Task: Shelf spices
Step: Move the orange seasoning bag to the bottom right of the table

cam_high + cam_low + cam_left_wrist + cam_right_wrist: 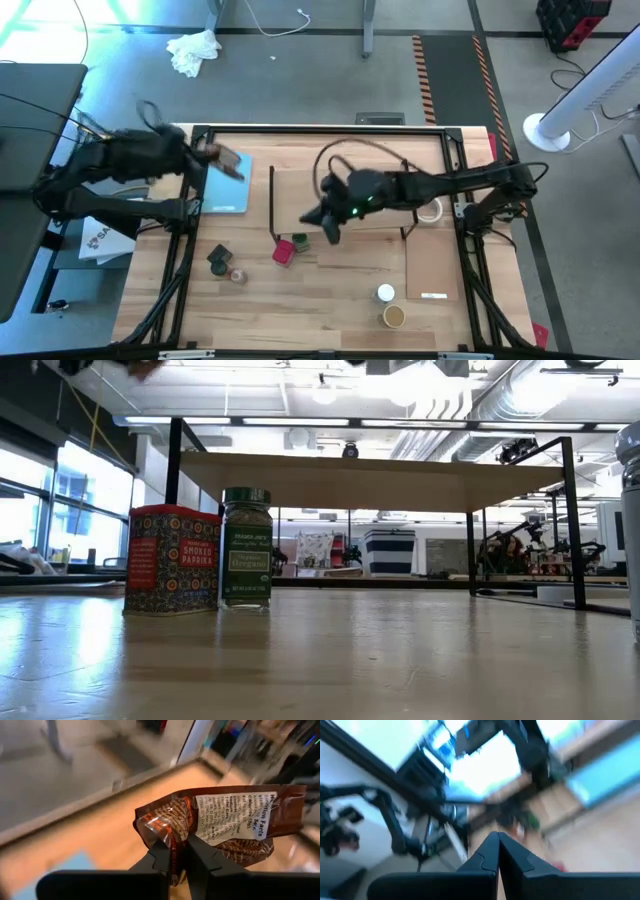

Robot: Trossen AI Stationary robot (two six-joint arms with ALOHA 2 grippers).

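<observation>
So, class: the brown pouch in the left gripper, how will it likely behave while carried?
Probably floppy: the pouch looks crinkled and creased where the left gripper pinches it. Likely light, since it hangs from one pinched edge. Its glossy film may be slippery, so it could sag or slide.

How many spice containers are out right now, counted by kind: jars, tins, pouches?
Jars: 5 (dark-topped jar, pinkish jar, green jar, white jar, tan jar)
Red tin: 1
Dark tin: 1
Brown pouch, in left gripper: 1
Total: 8
</observation>
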